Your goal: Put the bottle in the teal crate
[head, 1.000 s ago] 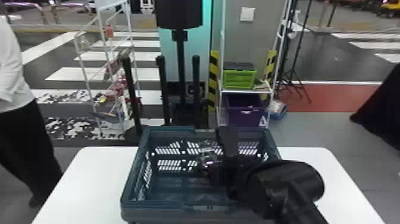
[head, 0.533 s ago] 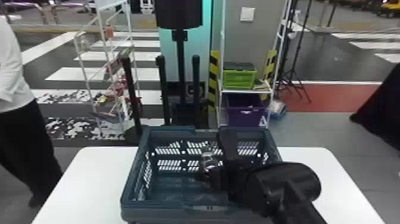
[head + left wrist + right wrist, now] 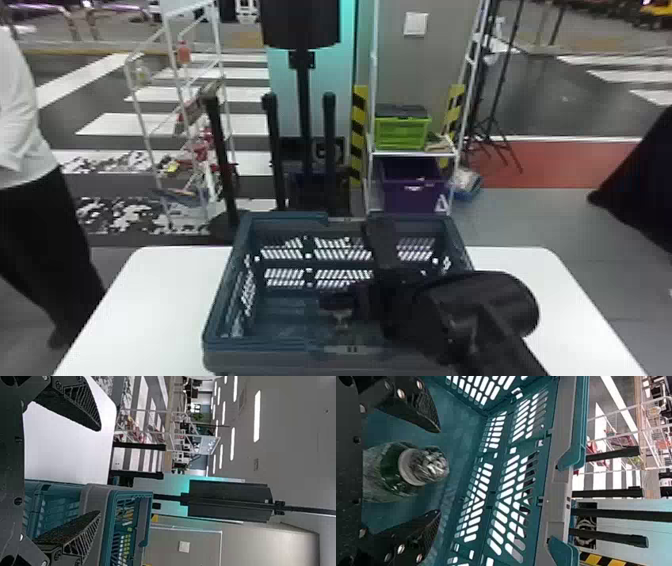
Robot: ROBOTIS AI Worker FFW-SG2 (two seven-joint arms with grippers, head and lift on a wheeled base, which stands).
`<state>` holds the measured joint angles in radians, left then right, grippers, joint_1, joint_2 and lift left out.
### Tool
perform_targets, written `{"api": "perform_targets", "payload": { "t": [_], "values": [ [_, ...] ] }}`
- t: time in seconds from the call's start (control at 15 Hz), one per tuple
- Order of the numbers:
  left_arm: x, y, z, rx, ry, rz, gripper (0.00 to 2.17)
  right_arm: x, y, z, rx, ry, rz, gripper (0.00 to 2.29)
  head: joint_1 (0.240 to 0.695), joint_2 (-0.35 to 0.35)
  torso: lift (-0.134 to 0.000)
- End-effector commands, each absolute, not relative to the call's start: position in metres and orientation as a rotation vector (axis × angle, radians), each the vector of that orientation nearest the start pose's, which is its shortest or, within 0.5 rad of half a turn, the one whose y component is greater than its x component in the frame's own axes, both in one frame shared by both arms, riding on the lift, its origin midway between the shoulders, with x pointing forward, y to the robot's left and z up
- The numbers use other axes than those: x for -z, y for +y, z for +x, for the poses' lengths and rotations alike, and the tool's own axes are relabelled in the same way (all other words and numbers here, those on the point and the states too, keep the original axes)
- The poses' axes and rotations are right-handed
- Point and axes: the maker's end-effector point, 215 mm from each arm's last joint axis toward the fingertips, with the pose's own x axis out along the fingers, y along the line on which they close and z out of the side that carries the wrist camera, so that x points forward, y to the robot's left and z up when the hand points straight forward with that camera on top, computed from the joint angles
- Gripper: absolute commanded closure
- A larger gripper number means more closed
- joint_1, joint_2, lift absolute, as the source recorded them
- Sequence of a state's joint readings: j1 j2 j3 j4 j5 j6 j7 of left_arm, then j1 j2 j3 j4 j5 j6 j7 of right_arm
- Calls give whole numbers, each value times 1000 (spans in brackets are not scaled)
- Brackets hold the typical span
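White table [image 3: 160,290] bearing the teal crate [image 3: 250,356]; the left gripper [image 3: 99,471] has its fingers spread and empty, while the fingers of the right gripper [image 3: 440,471] stand apart on either side of the transparent bottle [image 3: 393,469], inside the crate. The bottle is probably light, smooth and slightly yielding, liable to slip, and best gripped around the body below the neck; no label is legible.

Bottle [image 3: 411,469] in crate [image 3: 260,346] on table [image 3: 150,305]
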<state>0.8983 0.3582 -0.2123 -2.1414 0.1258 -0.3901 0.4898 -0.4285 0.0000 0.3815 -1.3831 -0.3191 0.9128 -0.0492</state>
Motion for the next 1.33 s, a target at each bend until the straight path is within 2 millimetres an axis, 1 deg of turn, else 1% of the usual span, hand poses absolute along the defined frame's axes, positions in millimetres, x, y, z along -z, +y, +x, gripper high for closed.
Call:
{"api": "perform_targets", "payload": {
  "t": [0.0,0.2,0.27,0.4,0.47,0.53,0.67,0.8,0.93,1.0,1.27],
  "values": [
    [339,238,302,-124,8,-71,144,423,-6,607,-415,686,-13,12,499,0,0],
    [339,240,301,-128,8,-69,144,391,6,606,-438,614,1,16,499,0,0],
    [339,240,301,-128,8,-69,144,383,4,603,-437,590,2,16,499,0,0],
    [339,240,301,-127,8,-68,144,363,-5,598,-430,522,-2,16,499,0,0],
    [341,240,300,-128,13,-68,144,360,-13,592,-417,487,-8,16,499,0,0],
    [341,240,300,-127,12,-66,144,352,-20,589,-405,436,-4,16,499,0,0],
    [341,240,301,-127,10,-66,144,336,-41,579,-379,314,21,16,499,0,0],
    [340,239,302,-126,9,-66,144,323,-55,561,-365,221,49,16,499,0,0],
    [341,239,304,-127,11,-66,144,316,-82,539,-326,151,80,16,499,0,0],
    [341,239,304,-126,14,-64,144,313,-93,527,-309,114,93,16,499,0,0],
    [344,239,305,-129,20,-60,144,311,-137,468,-230,15,105,16,499,0,0]
  ]
}}
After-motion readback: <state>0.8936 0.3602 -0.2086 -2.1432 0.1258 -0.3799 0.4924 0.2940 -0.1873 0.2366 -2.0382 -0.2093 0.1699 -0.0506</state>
